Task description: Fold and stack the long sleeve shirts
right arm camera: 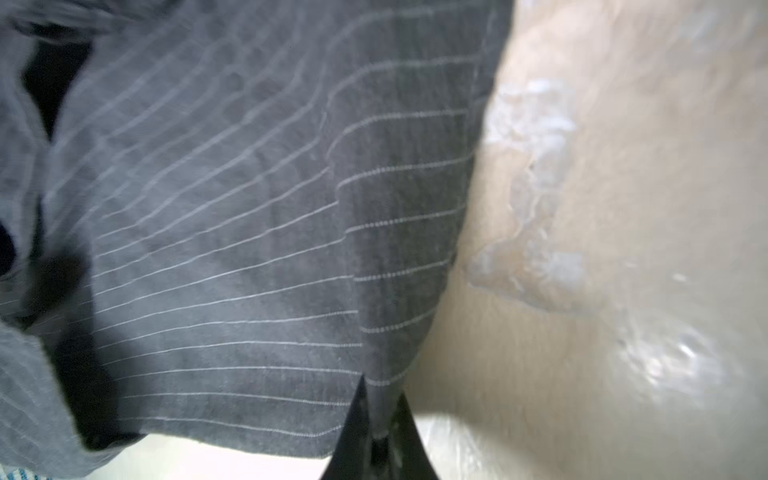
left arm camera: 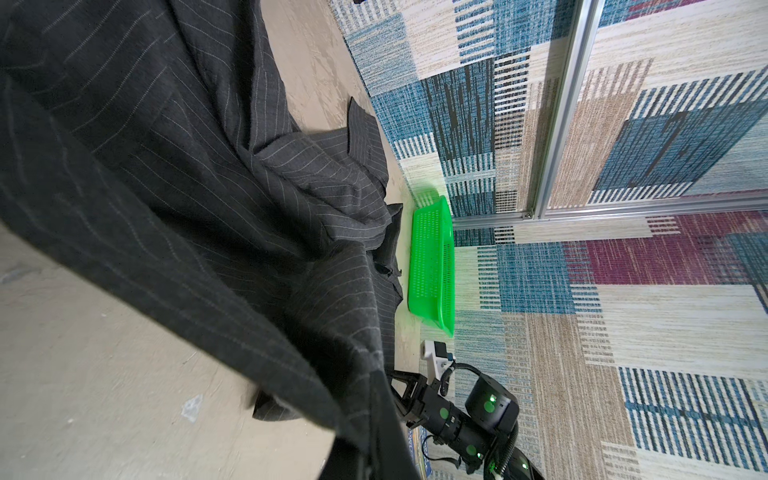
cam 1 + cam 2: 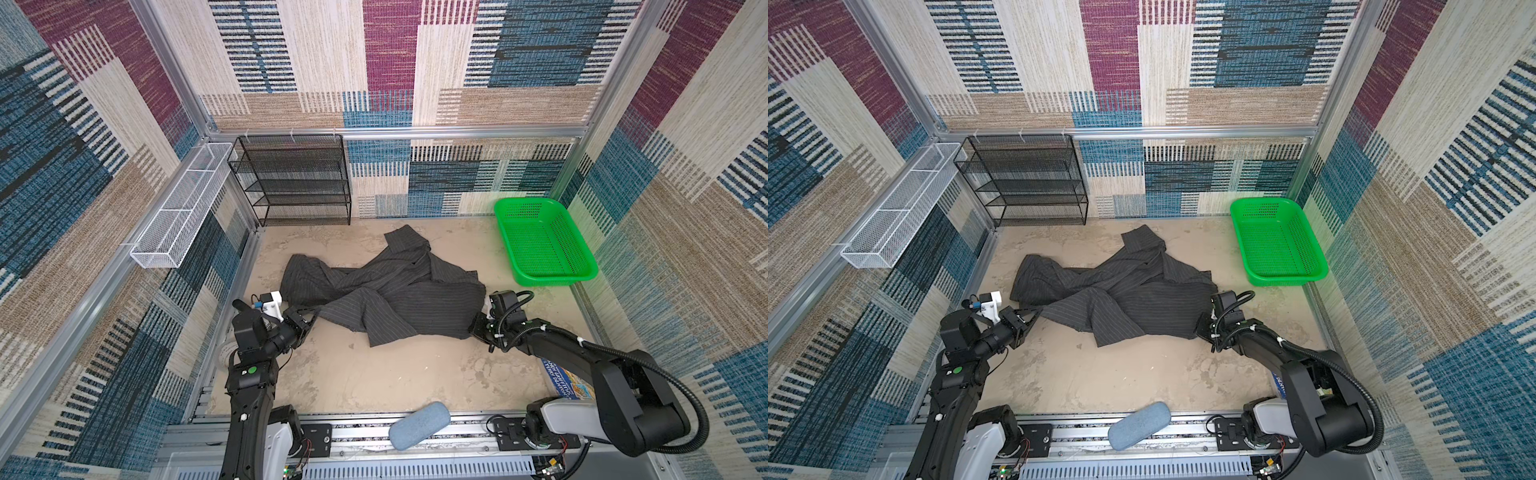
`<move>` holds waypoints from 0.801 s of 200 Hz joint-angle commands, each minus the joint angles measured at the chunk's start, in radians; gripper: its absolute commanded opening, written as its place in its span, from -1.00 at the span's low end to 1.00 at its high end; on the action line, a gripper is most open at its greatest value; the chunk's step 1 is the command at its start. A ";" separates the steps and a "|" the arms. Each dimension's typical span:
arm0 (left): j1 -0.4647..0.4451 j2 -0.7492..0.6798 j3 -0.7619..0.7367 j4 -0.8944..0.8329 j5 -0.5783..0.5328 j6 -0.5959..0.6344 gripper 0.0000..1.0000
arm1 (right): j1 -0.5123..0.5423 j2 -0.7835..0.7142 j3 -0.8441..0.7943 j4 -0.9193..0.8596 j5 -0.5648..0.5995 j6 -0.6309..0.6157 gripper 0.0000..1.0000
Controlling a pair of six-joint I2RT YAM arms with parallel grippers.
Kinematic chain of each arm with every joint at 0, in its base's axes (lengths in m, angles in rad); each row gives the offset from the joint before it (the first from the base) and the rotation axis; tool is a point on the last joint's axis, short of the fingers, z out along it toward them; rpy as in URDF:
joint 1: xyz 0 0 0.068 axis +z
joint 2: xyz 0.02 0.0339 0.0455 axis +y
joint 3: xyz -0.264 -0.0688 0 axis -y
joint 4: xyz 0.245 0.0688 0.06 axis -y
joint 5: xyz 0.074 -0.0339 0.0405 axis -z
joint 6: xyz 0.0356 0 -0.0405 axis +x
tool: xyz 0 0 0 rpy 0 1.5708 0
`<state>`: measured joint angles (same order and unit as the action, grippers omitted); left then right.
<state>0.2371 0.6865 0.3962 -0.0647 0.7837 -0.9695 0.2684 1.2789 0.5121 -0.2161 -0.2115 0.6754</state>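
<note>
Shows one dark charcoal-grey pinstriped long-sleeve shirt (image 3: 386, 291) crumpled mid-way across the mottled beige counter (image 3: 374, 374), no fold made, nothing stacked. Held at two near edges, by the left end effector (image 3: 312, 319) clamped closed on fabric and the right end effector (image 1: 380, 415) pinched closed on the hem. Looks barely begun: spreading flat, folding, stacking all left.

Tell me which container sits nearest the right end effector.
The green plastic basket; the black mesh rack and white wire tray are far left.
</note>
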 commanded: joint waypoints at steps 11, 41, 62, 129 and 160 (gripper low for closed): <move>0.001 -0.024 0.009 -0.031 -0.007 0.020 -1.00 | 0.001 -0.107 0.061 -0.104 0.065 -0.027 -0.89; 0.001 -0.047 0.015 -0.052 -0.007 0.006 -1.00 | 0.000 -0.187 0.108 -0.194 0.060 -0.052 -0.91; 0.001 -0.057 0.030 -0.076 -0.006 -0.001 -1.00 | 0.000 -0.231 0.114 -0.231 0.038 -0.050 -0.93; -0.001 0.151 0.092 0.193 -0.040 -0.111 -1.00 | -0.017 -0.017 0.324 -0.179 0.000 -0.158 -0.95; -0.011 0.417 0.331 0.360 -0.037 -0.147 -1.00 | -0.077 0.231 0.681 -0.197 -0.029 -0.279 -0.97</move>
<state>0.2325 0.9646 0.5674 0.0456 0.7586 -1.0634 0.2272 1.3800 0.9752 -0.4458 -0.2123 0.5156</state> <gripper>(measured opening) 0.039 0.062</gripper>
